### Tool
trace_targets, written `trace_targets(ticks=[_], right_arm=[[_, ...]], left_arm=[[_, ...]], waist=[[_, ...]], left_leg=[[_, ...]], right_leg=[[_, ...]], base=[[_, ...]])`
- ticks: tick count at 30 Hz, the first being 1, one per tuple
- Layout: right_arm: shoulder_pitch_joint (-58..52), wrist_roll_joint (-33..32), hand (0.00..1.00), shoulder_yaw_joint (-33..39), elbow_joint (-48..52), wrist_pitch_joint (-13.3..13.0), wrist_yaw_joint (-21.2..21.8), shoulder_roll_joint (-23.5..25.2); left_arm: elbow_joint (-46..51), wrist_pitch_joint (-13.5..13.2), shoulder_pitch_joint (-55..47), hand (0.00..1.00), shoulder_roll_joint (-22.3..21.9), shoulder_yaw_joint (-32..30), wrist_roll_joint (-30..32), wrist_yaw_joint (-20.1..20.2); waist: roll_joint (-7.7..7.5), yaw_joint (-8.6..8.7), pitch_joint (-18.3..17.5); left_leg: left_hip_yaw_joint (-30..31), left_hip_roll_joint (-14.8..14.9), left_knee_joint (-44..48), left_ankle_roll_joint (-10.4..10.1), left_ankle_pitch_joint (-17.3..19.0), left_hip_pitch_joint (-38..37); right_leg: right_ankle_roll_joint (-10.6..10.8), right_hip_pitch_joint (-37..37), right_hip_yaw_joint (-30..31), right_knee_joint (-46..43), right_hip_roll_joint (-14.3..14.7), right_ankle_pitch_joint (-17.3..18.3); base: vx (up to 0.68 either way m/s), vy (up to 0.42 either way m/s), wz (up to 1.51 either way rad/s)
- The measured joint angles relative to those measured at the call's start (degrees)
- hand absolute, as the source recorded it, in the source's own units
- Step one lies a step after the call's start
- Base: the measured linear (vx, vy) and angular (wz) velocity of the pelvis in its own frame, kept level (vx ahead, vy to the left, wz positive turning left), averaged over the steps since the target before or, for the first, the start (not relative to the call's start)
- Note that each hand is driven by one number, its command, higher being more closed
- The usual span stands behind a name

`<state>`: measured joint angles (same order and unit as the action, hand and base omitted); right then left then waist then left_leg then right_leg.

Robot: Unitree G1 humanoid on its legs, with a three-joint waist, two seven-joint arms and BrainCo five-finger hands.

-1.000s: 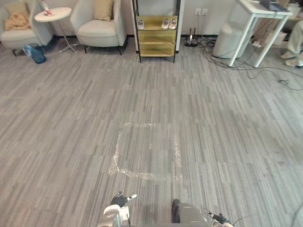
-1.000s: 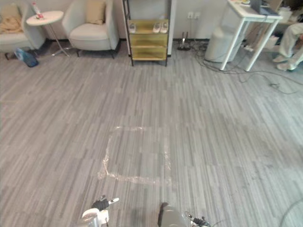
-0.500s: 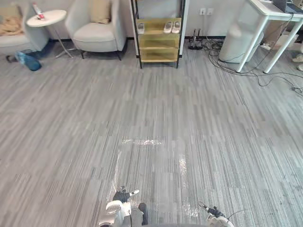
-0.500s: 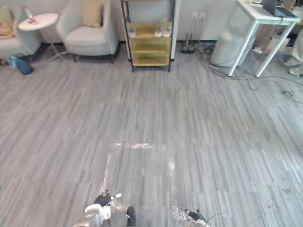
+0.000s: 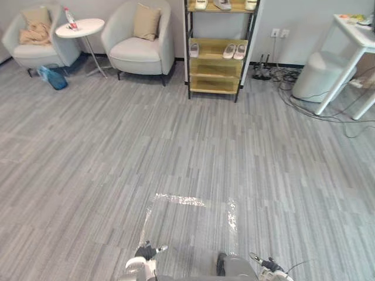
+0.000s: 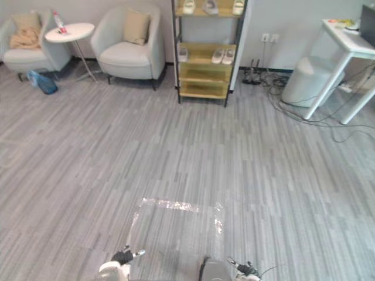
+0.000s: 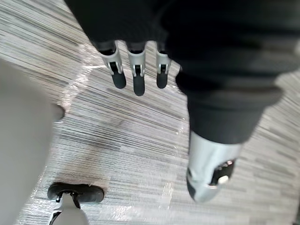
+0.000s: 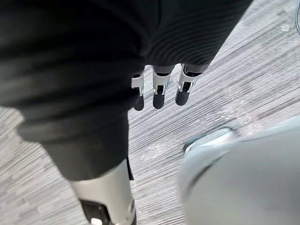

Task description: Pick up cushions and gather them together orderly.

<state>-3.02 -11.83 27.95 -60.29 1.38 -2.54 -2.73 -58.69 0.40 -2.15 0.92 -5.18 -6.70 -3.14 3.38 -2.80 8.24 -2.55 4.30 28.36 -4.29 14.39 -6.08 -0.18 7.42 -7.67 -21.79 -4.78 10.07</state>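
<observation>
The left hand's (image 5: pixel 142 259) fingers (image 7: pixel 135 79) hang straight, side by side with small gaps, the thumb (image 7: pixel 206 176) held well apart from them, and nothing lies between. The right hand's (image 5: pixel 270 267) fingers (image 8: pixel 158 93) hang the same way, loose and empty, with its thumb (image 8: pixel 105 199) off to one side. Both hands are low, above the grey striped floor (image 5: pixel 105 152). Under and just ahead of them a square outline of clear tape (image 5: pixel 181 200) shines on the planks. The cushions are well away, at the far wall. One beige cushion (image 5: pixel 146 21) leans upright against the back of a pale armchair (image 5: pixel 136 50). A second tan cushion (image 5: pixel 36 16) sits in another armchair (image 5: pixel 32 54) at the far left, with crumpled tan cloth (image 5: pixel 33 36) before it. Between the two chairs stands a round white side table (image 5: pixel 82 27) with a bottle (image 5: pixel 70 17) on it, and a blue bag (image 5: pixel 55 78) lies on the floor near its foot. To the right of the chairs is a shelf unit (image 5: pixel 214 85) holding pale shoes (image 5: pixel 234 51). Further right, a white bin (image 5: pixel 316 76) stands beside a white table (image 5: pixel 351 30), with cables (image 5: pixel 304 102) on the floor nearby.
</observation>
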Motion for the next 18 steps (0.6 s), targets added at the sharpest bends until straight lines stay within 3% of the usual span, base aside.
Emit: trace_targets(ticks=[1, 4, 7, 8, 9, 10, 11, 13, 18], right_arm=[[-0.75, -0.59, 0.0, -0.19, 0.88, -0.13, -0.12, 0.49], [-1.2, -1.95, 0.0, -0.38, 0.82, -0.12, -0.54, 0.46], [-1.28, -2.06, 0.0, 0.1, 0.64, -0.22, -0.86, 0.34], [-1.32, -2.06, 0.0, 0.13, 0.39, -0.23, -0.86, 0.26], [-1.35, -2.0, 0.0, 0.6, -0.11, -0.25, -0.87, -0.13], [-1.28, -2.04, 0.0, 0.79, -0.57, -0.21, -0.91, 0.25], [-1.08, -2.0, 0.0, 0.9, -2.04, -0.05, -0.83, 1.03], [-0.6, -1.84, 0.0, 1.17, -2.19, 0.18, -0.85, 1.49], [-0.96, -1.82, 0.0, 1.25, -2.45, 0.19, -0.78, 1.43]], left_arm=[[0.86, -0.02, -0.05, 0.0, -0.08, -0.47, 0.0, 0.04], [1.83, -0.04, -0.21, 0.0, 0.29, -0.47, -0.02, 0.04], [1.97, -0.07, -0.22, 0.0, 0.6, 0.25, 0.0, 0.01], [1.86, -0.08, -0.07, 0.0, 0.72, 0.91, 0.0, -0.01], [1.65, -0.08, 0.12, 0.0, 0.77, 1.45, -0.02, 0.02], [1.42, -0.05, 0.24, 0.0, 1.24, 1.58, -0.02, 0.04], [0.38, 0.02, 0.39, 0.0, 2.65, 2.33, 0.0, 0.02], [-0.14, 0.0, 0.66, 0.0, 3.52, 2.33, -0.01, 0.03], [-1.5, 0.02, 0.6, 0.0, 4.06, 4.08, -0.01, 0.12]], waist=[[0.04, -0.05, 0.16], [-0.33, -0.4, 0.24], [-0.58, -0.41, 0.16], [-0.5, -0.38, 0.15], [-0.16, -0.43, 0.31], [-0.79, -0.6, 0.15], [-2.55, -0.52, -0.49], [-3.89, -0.58, -0.48], [-3.57, -0.38, -0.84]], left_leg=[[-0.9, 1.6, 10.94, -3.81, -3.32, 4.67], [-6.64, 4.43, 13.53, -0.51, -0.85, 7.39], [-7.7, 2.49, -0.73, -0.17, -0.44, 8.44], [-6.86, 1.4, -10.16, -0.61, -3.06, 7.93], [-4.69, 0.68, -16.15, -0.85, -9.07, 8.01], [-4.86, 0.37, -16.18, -0.8, -9.22, 7.64], [-5.04, -0.8, -18.37, -0.37, -9.22, 6.38], [-6.17, -1.96, -20.68, 0.12, -9.55, 4.86], [-6.55, -4.23, -26.41, 1.65, -10.57, 0.66]], right_leg=[[-0.8, -2.85, -0.79, 1.03, 0.13, 1.35], [-1.05, -7.93, -1.6, 4.75, -0.03, 1.7], [-0.21, -10.69, -1.45, 7.75, -0.94, 1.4], [0.57, -11.21, -1.32, 8.37, -0.91, 1.47], [1.61, -11.5, -0.88, 8.87, 0.03, 1.73], [1.95, -11.67, -0.37, 9.0, -0.23, 1.78], [2.78, -12.53, 0.25, 10.7, -1.14, 1.43], [3.72, -13.25, 0.95, 12.3, -2.18, 0.94], [4.53, -15.7, 2.08, 15.15, -3.49, -0.22]], base=[[0.25, -0.141, 0.19], [0.24, -0.105, 0.11], [0.18, 0.014, -0.05], [0.28, 0.122, -0.08], [0.28, 0.137, -0.12], [0.27, 0.134, -0.11], [0.2, 0.102, -0.09], [0.18, 0.113, -0.16], [0.11, 0.095, -0.06]])
